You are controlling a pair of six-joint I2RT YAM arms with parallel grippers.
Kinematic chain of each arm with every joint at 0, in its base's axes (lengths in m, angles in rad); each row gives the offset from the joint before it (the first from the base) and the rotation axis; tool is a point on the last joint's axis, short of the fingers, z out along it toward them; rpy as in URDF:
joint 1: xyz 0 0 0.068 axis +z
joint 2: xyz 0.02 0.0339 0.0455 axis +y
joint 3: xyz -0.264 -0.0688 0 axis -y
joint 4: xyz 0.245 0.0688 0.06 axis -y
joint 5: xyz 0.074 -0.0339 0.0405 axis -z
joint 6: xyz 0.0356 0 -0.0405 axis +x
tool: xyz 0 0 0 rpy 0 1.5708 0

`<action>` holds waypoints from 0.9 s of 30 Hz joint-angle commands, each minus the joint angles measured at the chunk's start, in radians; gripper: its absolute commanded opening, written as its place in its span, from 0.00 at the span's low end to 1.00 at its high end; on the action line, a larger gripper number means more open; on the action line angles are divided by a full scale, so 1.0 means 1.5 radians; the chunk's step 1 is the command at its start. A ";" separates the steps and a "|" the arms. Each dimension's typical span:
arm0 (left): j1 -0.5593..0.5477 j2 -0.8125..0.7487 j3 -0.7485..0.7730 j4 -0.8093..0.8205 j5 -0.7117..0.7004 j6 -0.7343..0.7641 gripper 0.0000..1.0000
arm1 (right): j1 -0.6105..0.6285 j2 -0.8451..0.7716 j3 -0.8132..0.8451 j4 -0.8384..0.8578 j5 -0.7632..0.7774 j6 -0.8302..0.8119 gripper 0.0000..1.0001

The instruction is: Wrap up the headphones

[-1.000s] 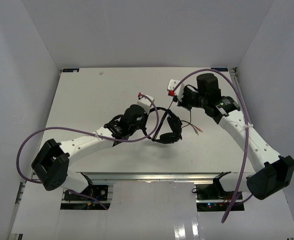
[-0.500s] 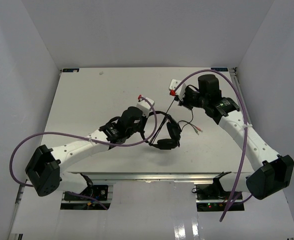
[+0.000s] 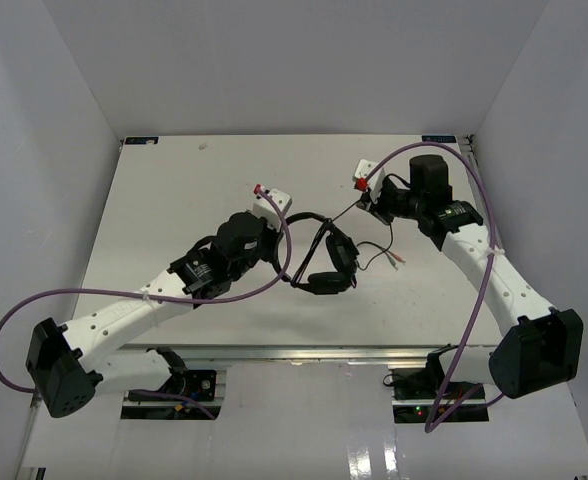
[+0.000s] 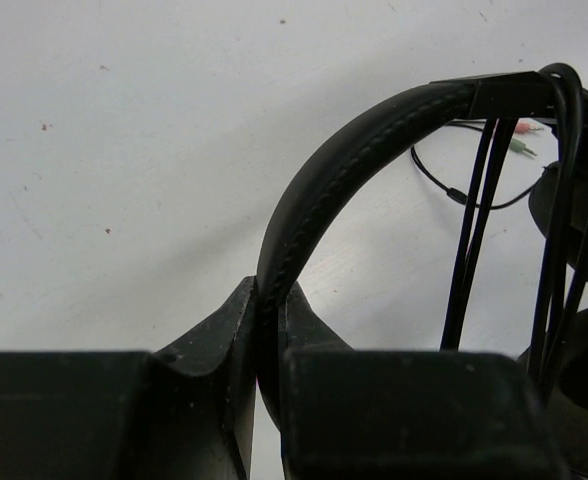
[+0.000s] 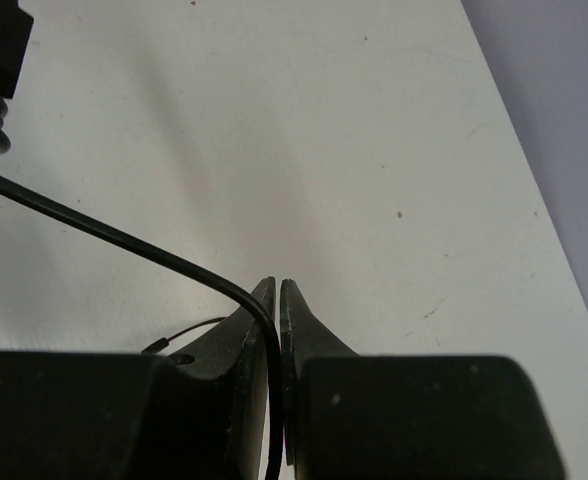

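Headphones (image 4: 354,150) clamped in left gripper (image 4: 270,292) (right gripper (image 5: 277,287) pinches cable (image 5: 124,241)).

Headphones (image 3: 331,265) between left tool (image 4: 267,318) and right tool (image 5: 277,300)

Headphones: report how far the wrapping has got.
Done: a few turns of cable already run over the headband. In hand: the left tool clamps the headband, the right tool pinches the cable taut. Left: the tail with the plugs lies loose on the table.
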 commanded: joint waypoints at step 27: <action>-0.005 0.079 0.404 0.030 0.062 -0.335 0.00 | -0.043 0.028 -0.221 0.498 -0.437 0.500 0.13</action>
